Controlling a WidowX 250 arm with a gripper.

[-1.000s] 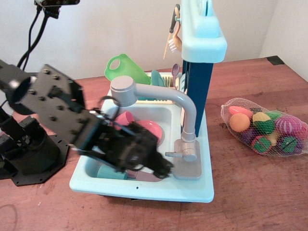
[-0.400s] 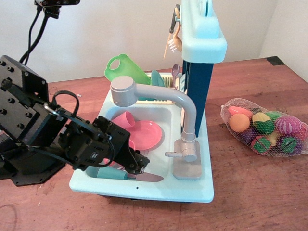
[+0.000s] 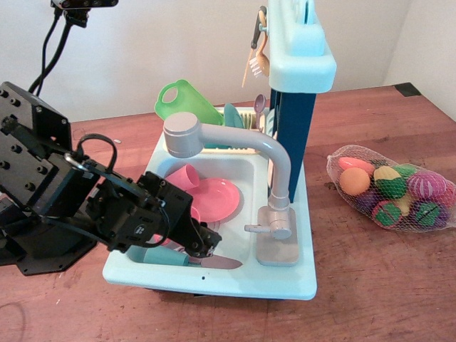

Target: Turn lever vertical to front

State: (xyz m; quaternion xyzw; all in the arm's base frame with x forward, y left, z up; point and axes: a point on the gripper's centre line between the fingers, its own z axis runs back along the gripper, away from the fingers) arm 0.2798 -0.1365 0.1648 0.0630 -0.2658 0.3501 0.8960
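Observation:
The lever (image 3: 257, 229) is a short thin grey rod pointing left from a round grey knob (image 3: 281, 226) at the foot of the curved grey spout (image 3: 235, 140), on the right side of the light blue toy sink (image 3: 214, 279). My black gripper (image 3: 202, 245) hangs low over the sink's front left part, well left of the lever and apart from it. Its fingers look closed together with nothing between them.
A pink plate (image 3: 219, 198) and a pink cup (image 3: 184, 175) lie in the basin, and a toy knife (image 3: 218, 263) lies at its front edge. A green board (image 3: 187, 102) and utensils stand behind. A blue tower (image 3: 298, 107) rises to the right. A net bag of toy fruit (image 3: 392, 187) lies far right.
A second ago my gripper reached to just left of the lever. It has pulled back to the left and my arm has risen. The lever still points left. Nothing moved in the last half second.

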